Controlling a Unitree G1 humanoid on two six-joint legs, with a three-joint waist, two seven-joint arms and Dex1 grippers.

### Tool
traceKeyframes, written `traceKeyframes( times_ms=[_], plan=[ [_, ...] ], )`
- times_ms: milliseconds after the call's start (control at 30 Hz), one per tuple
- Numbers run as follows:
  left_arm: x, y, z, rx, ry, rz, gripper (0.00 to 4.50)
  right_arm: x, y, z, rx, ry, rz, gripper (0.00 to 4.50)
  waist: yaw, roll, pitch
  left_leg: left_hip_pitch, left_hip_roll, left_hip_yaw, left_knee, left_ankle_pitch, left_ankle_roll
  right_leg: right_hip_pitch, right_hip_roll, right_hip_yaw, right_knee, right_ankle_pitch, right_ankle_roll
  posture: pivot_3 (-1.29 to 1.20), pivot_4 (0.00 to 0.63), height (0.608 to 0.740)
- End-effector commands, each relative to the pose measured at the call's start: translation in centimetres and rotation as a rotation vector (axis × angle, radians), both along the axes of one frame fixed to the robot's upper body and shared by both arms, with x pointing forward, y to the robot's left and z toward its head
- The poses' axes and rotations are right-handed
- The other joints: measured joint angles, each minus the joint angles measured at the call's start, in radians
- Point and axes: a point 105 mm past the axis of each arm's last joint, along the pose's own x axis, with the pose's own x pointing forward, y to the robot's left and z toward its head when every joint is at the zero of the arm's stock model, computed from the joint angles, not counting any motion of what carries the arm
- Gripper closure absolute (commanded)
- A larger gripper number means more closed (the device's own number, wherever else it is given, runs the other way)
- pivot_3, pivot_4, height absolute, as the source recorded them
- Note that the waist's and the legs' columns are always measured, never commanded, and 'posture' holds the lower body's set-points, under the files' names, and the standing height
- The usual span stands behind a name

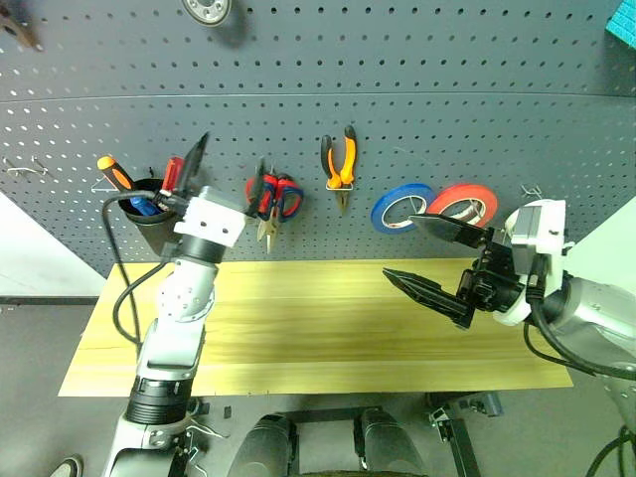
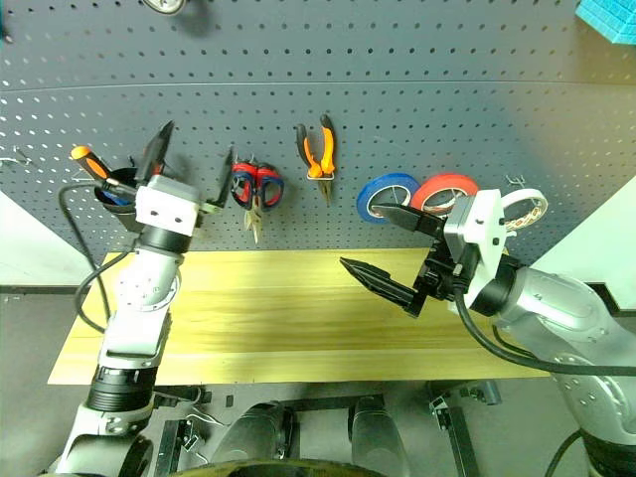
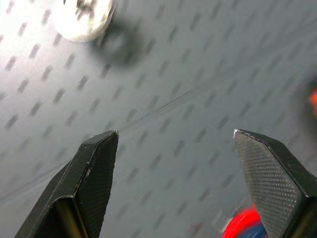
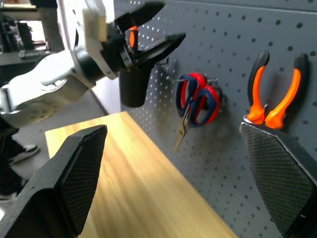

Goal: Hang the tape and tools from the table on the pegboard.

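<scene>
The red-orange tape (image 1: 464,203) hangs on the pegboard (image 1: 447,99), just behind my right gripper (image 1: 399,245). That gripper is open and empty, held above the table (image 1: 298,318). Orange-and-black pliers (image 1: 339,164) hang at mid-board. Scissors (image 1: 273,197) with red and dark blue handles hang to their left. My left gripper (image 1: 229,167) points up at the board between the scissors and a black cup (image 1: 147,214), open with nothing between its fingers (image 3: 99,163). A blue handle (image 1: 143,206) shows inside the cup.
A blue roll (image 1: 400,207) hangs beside the red-orange tape, and a white roll (image 2: 524,206) hangs further right. An orange screwdriver (image 1: 114,174) and a red one (image 1: 171,174) stand in the cup. A round silvery thing (image 1: 207,9) hangs at the board's top.
</scene>
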Motion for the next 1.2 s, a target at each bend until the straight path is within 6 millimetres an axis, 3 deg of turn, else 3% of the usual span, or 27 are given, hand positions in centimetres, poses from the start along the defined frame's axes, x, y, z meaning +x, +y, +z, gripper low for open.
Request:
traceKeyframes(
  times_ms=[33,167,300,400,633,733,1033,1200],
  plan=[
    [-1.0,-2.3,2.0,0.021,-0.050,-0.134,0.62,0.3,0.0,0.2,0.015,-0.073,-0.018,0.00,0.002,0.000,-0.015,0.000,0.000,0.000,0.000,0.000,0.000,0.000,0.000,0.000,0.000,0.000,0.000,-0.01,0.000,0.724],
    [-0.7,-4.3,0.8,0.090,-0.003,-0.238,0.62,0.6,0.1,-1.0,0.022,-0.078,-0.045,0.00,0.007,0.002,-0.034,0.002,0.000,0.000,0.000,0.000,0.000,0.002,0.001,0.000,0.000,0.000,0.000,-0.01,0.000,0.724],
    [-0.3,-5.9,-3.1,0.173,0.129,-0.321,0.62,1.1,0.0,-3.5,0.047,-0.061,-0.170,0.00,0.018,0.004,-0.046,0.005,0.000,0.000,0.001,0.000,0.000,0.004,0.002,0.000,0.001,0.000,0.000,-0.04,0.000,0.724],
    [0.3,-5.5,-6.1,0.167,0.253,-0.325,0.62,1.6,0.0,-4.7,0.140,-0.029,-0.300,0.00,0.017,0.008,-0.053,0.005,0.000,0.000,0.001,0.000,-0.001,0.004,0.001,0.001,0.002,0.000,0.000,-0.06,0.000,0.724],
    [0.6,-4.8,-13.1,0.229,0.478,-0.335,0.62,0.7,-0.4,-9.0,0.174,0.060,-0.484,0.00,0.013,0.014,-0.065,0.007,0.000,0.001,0.001,0.001,-0.001,0.005,0.002,0.002,0.002,0.000,0.000,-0.10,0.000,0.724],
    [0.7,-4.0,-15.3,0.207,0.567,-0.327,0.62,0.5,-0.9,-10.6,0.187,0.099,-0.541,0.00,0.001,0.015,-0.065,0.009,0.000,0.001,0.001,0.001,-0.001,0.007,0.002,0.002,0.003,0.000,0.000,-0.12,0.000,0.724],
    [-0.6,1.5,-21.1,0.099,0.843,-0.228,0.62,-1.7,-2.7,-14.6,0.264,0.250,-0.654,0.00,-0.037,0.022,-0.072,0.020,0.001,0.001,0.000,0.000,-0.001,0.017,0.002,0.003,0.003,0.000,0.000,-0.12,0.000,0.724],
    [-1.4,2.4,-23.4,0.096,0.961,-0.256,0.62,-2.5,-3.0,-16.3,0.265,0.306,-0.693,0.00,-0.038,0.022,-0.074,0.025,0.001,0.000,0.001,0.000,-0.001,0.022,0.002,0.003,0.003,-0.001,0.000,-0.14,0.000,0.724]
  ],
)
